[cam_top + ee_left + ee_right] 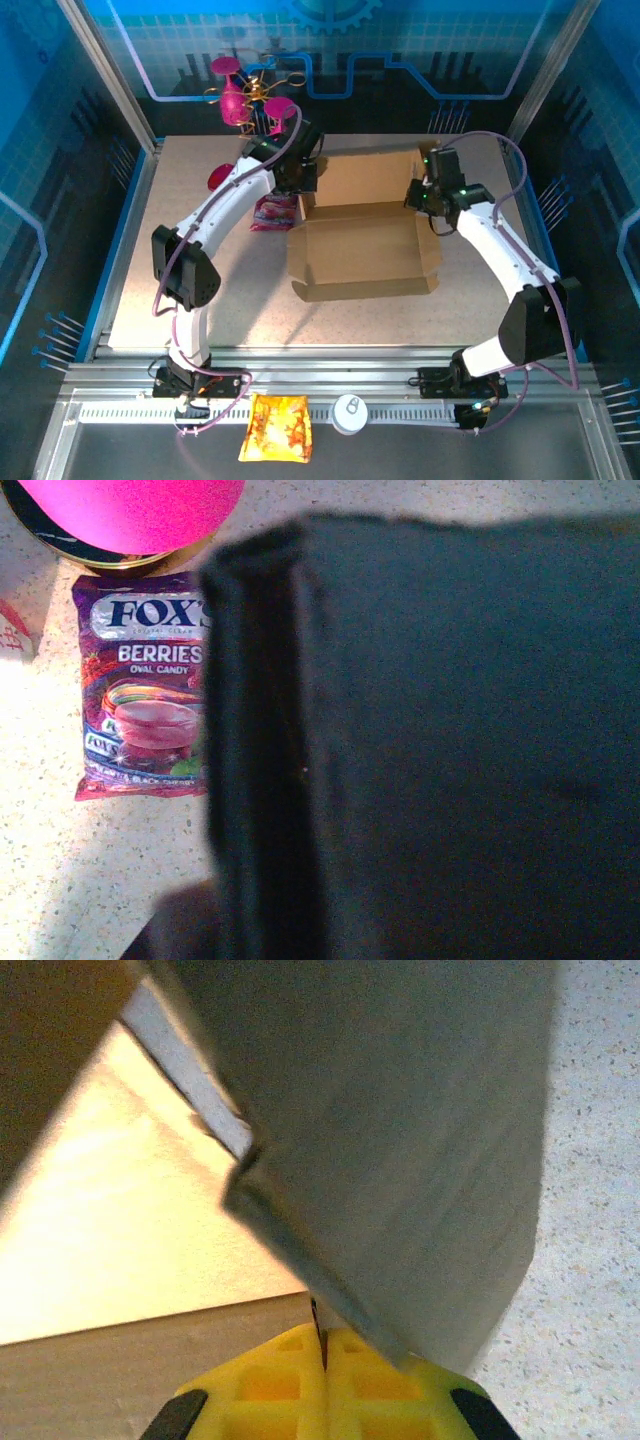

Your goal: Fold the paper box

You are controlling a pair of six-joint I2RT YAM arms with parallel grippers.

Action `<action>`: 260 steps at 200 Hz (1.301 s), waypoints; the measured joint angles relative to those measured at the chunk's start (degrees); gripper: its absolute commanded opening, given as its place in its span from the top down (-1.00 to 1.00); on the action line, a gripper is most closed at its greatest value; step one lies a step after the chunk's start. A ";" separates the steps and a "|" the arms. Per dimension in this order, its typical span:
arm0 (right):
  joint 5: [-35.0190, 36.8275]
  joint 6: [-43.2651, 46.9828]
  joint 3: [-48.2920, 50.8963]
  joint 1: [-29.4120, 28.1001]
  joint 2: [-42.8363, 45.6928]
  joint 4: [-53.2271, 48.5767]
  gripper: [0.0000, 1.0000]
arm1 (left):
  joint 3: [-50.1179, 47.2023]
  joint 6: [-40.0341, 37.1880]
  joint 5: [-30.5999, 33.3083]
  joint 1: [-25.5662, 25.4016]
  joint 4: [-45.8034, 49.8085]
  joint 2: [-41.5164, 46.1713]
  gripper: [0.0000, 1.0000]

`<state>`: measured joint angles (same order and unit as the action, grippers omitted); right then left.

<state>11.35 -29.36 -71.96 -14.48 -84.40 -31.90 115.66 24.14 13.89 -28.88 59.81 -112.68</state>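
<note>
Box seems light, stiff but easily creased; take thin flap edges. Left gripper and right gripper sit apart from each other.

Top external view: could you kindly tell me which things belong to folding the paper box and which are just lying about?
Belongs to the job: paper box; left gripper; right gripper.

Lying about: Fox's Berries candy packet; pink-and-gold ornament; yellow snack packet; white round lid.

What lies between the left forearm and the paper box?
A purple Fox's candy packet, flat beside the paper box, seen in the top view.
</note>
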 measured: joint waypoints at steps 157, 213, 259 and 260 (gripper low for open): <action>3.17 12.74 -6.05 -0.98 14.53 -0.98 -0.36 | 1.95 -0.02 -2.82 -0.15 1.86 -0.70 1.00; -4.61 8.63 -1.07 10.73 17.59 3.02 -0.52 | 4.26 0.00 -3.30 -0.15 2.54 -1.01 1.00; -3.89 12.87 -0.28 11.32 8.04 4.33 -0.26 | 4.63 -0.02 -3.50 -0.15 2.99 -1.01 1.00; -3.87 12.90 -0.28 11.39 7.85 4.35 -0.25 | 4.63 -0.02 -3.50 -0.15 2.99 -1.01 1.00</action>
<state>7.49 -16.47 -72.25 -3.09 -76.55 -27.55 120.29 24.12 10.39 -29.04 62.81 -113.69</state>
